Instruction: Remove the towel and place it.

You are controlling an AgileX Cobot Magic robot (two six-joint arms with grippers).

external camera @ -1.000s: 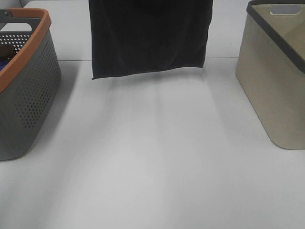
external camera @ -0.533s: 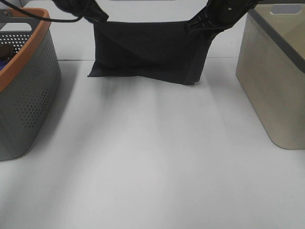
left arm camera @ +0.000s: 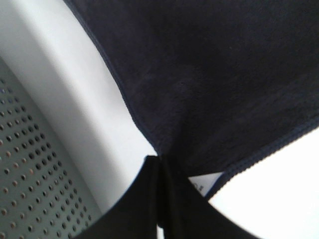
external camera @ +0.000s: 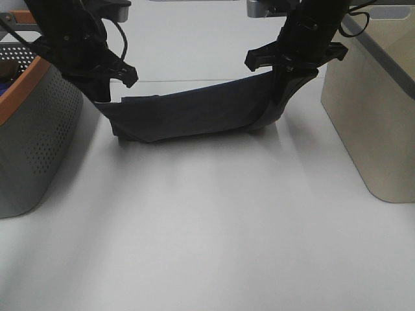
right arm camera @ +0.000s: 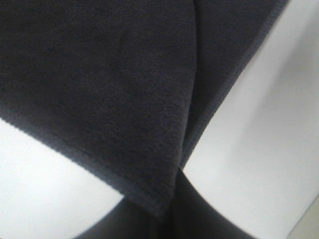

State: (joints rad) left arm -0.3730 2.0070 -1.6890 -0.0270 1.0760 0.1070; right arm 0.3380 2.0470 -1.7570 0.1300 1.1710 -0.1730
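Observation:
The dark navy towel [external camera: 194, 115] hangs stretched between my two grippers, and its lower part rests in folds on the white table [external camera: 207, 220]. My left gripper [external camera: 102, 97] is shut on the towel's left corner beside the grey basket. My right gripper [external camera: 285, 81] is shut on its right corner. In the left wrist view the towel [left arm camera: 209, 74] covers the upper right of the frame, with its small white tag [left arm camera: 202, 185] next to the pinching fingers [left arm camera: 159, 167]. In the right wrist view the towel [right arm camera: 99, 74] drapes from the fingers [right arm camera: 167, 211], hemmed edge showing.
A grey perforated basket with an orange rim [external camera: 32, 123] stands at the left, close to my left arm; it also shows in the left wrist view [left arm camera: 35, 169]. A beige bin with a dark rim [external camera: 373, 103] stands at the right.
Both arms have come down and forward with the towel. It hung flat and high before; now it sags low and its lower part lies folded on the table.

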